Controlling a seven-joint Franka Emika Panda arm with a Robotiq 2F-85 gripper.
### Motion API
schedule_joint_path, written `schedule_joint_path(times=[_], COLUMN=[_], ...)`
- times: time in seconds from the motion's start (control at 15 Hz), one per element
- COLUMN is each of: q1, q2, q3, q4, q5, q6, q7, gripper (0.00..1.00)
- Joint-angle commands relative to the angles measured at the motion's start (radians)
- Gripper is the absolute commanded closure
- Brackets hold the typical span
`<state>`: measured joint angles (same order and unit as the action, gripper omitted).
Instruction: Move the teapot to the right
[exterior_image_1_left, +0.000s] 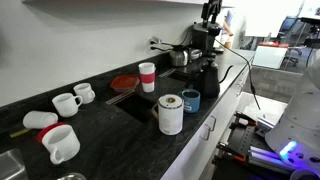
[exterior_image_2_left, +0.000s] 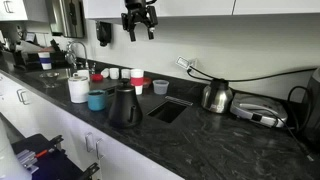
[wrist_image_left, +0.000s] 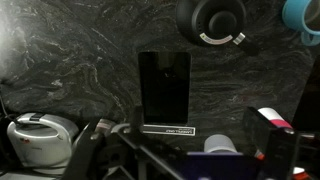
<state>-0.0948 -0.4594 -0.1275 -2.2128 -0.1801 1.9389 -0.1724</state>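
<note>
The black teapot stands on the dark counter near its front edge, next to a teal cup and a white canister. It shows in both exterior views. In the wrist view I see it from above at the top edge. My gripper hangs high above the counter, well clear of the teapot, near the upper cabinets. Its fingers are spread wide and hold nothing.
A black rectangular opening is cut into the counter below the gripper. A shiny steel pot with a cable stands beyond it. There are white mugs, a red-banded cup, a teal cup and a sink with a tap.
</note>
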Motion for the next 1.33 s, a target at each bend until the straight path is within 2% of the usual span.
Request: schedule_joint_path(times=[0.0, 0.47, 0.8, 0.93, 1.07, 1.27], q1=[0.000, 0.008, 0.087, 0.097, 0.090, 0.091], q2=[0.000, -0.001, -0.018, -0.014, -0.005, -0.006], q3=[0.001, 0.004, -0.017, -0.005, 0.005, 0.004], q4=[0.002, -0.008, -0.060, -0.077, -0.076, -0.078], q5=[0.001, 0.006, 0.147, 0.131, 0.124, 0.115], q6=[-0.002, -0.001, -0.054, -0.061, -0.045, -0.045], q7=[0.000, -0.009, -0.157, -0.205, -0.165, -0.180], gripper=[0.00, 0.00, 0.00, 0.00, 0.00, 0.00])
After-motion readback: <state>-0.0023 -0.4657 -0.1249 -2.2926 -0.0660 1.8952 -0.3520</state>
